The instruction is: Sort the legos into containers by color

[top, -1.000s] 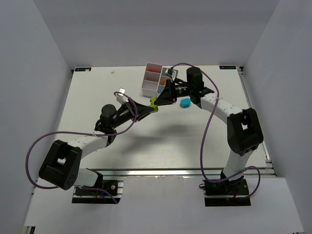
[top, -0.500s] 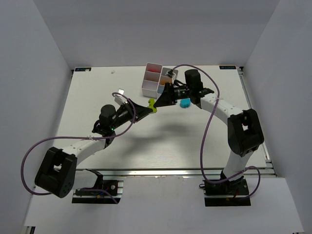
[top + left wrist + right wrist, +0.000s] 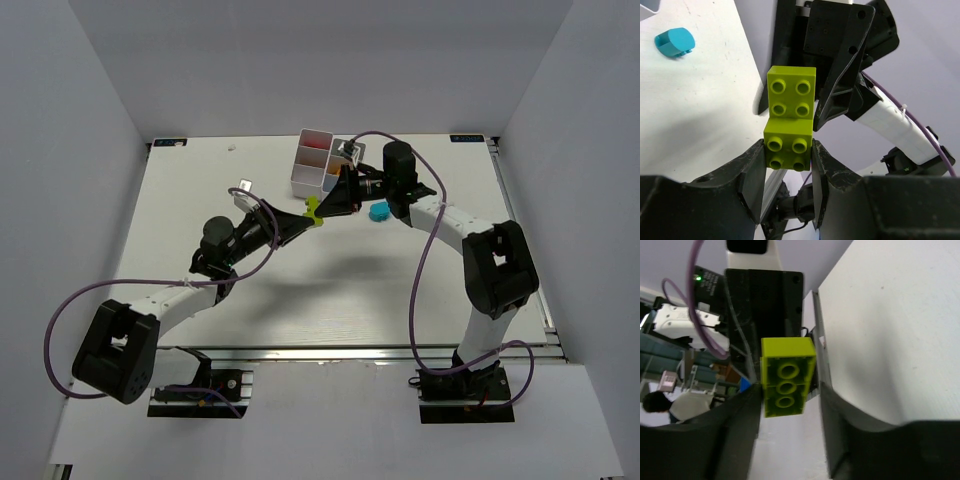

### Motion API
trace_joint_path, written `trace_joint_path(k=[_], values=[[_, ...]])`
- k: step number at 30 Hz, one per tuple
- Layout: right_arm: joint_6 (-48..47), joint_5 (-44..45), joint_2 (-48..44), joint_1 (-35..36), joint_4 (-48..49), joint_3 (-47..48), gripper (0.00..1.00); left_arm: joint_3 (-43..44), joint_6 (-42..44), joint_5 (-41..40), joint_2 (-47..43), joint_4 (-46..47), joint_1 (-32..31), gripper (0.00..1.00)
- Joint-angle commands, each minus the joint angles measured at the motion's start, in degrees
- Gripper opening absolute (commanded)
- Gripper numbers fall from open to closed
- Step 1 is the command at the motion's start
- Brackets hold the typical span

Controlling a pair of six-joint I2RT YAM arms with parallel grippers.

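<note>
A stack of two lime legos (image 3: pixel 313 209) hangs above the table between both arms. My left gripper (image 3: pixel 303 217) is shut on the stack's lower, duller brick (image 3: pixel 788 150); the brighter brick (image 3: pixel 791 92) sticks out beyond the fingertips. My right gripper (image 3: pixel 328 203) faces it with its jaws apart around the far end of the stack (image 3: pixel 786 382): one finger is at the brick, the other stands off with a gap. The white containers (image 3: pixel 304 183) stand just behind, with red and orange bricks inside. A cyan lego (image 3: pixel 378 212) lies on the table right of the grippers.
The cyan lego also shows in the left wrist view (image 3: pixel 673 42) on the white table. The right arm's black fingers (image 3: pixel 840 75) fill the space behind the stack. White walls enclose the table on three sides.
The left arm has swung a little, and the lime stack has shifted slightly toward the right gripper. The right gripper has closed in around it.
</note>
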Motion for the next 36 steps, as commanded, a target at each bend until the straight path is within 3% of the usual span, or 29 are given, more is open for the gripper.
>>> trace_joint_path(k=[1, 5, 9, 13, 16, 32, 34, 36], values=[[6.0, -1.8, 0.9, 0.5, 8.9, -0.7, 0.50, -0.2, -1.3, 1.7, -0.4, 4.7, -0.3, 0.00], [6.8, -2.5, 0.9, 0.5, 10.4, -0.5, 0.39, -0.6, -1.3, 1.7, -0.3, 4.9, -0.3, 0.00], [13.2, -4.0, 1.6, 0.4, 18.3, -2.2, 0.35, -1.2, -2.0, 1.7, 0.3, 6.1, -0.3, 0.00], [15.2, -3.6, 1.5, 0.4, 21.6, -2.4, 0.14, -1.0, -1.8, 1.7, 0.7, 5.4, -0.3, 0.00], [14.1, -2.6, 1.5, -0.4, 21.2, -1.8, 0.03, -0.2, 0.5, 0.9, 0.1, 0.0, -0.2, 0.00], [5.3, -1.8, 1.5, -4.7, 12.7, 1.1, 0.00, 2.1, 7.1, 2.8, -1.2, -11.8, 7.1, 0.00], [1.7, -0.5, 1.1, -4.8, 9.3, 2.1, 0.00, 3.7, 8.1, 2.1, -0.4, -14.1, 7.6, 0.00], [-10.5, 1.6, 0.1, -4.9, -2.9, 5.1, 0.00, 6.2, 11.5, 0.8, 2.6, -17.3, 7.6, 0.00]])
